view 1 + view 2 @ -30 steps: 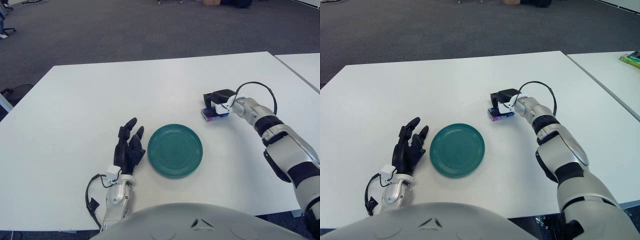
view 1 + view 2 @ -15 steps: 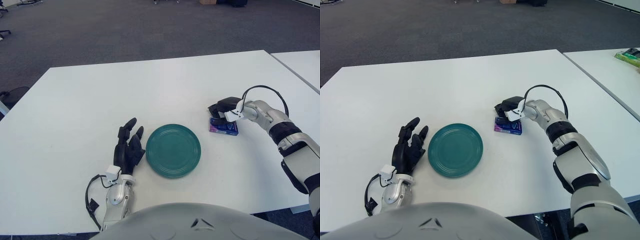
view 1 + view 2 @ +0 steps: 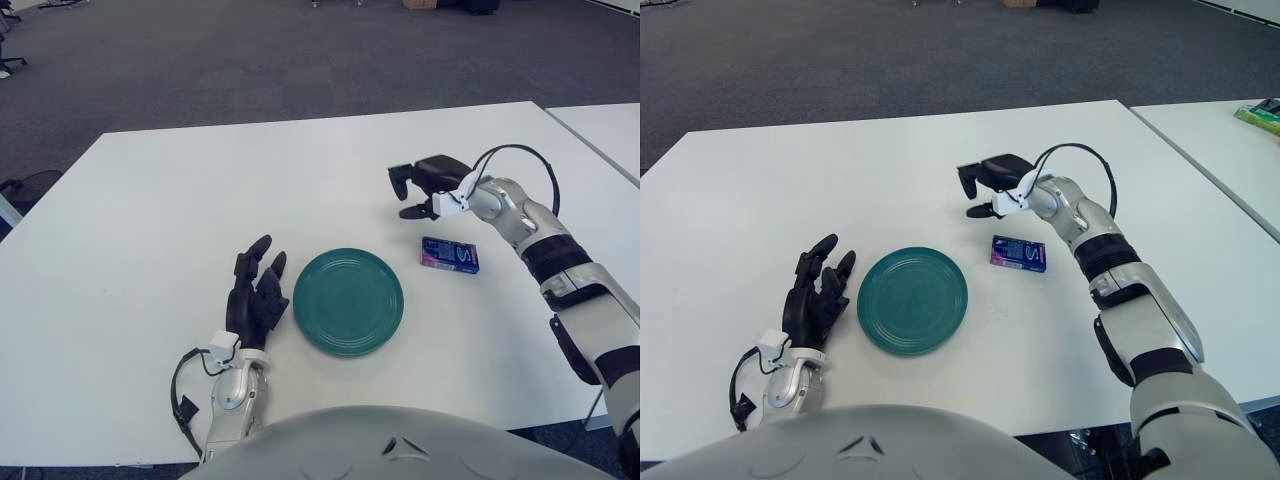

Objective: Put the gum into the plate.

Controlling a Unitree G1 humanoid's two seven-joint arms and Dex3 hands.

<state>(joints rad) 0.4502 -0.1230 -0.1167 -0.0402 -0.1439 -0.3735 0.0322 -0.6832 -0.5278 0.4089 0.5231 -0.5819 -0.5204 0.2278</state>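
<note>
A purple pack of gum [image 3: 449,255] lies flat on the white table [image 3: 160,200], just right of the round teal plate [image 3: 349,301]. The plate holds nothing. My right hand [image 3: 414,186] hovers above the table behind and to the left of the gum, fingers barely spread and holding nothing. My left hand [image 3: 256,292] shows just left of the plate, black fingers relaxed and extended, holding nothing.
A second white table [image 3: 605,125] stands at the right, separated by a narrow gap. A green item [image 3: 1262,115] lies on it at the far right. Dark carpet floor lies beyond the table's far edge.
My right hand let go of the gum and rose up and to the left, fingers closing. The gum now lies alone on the table right of the plate. The left hand has not moved.
</note>
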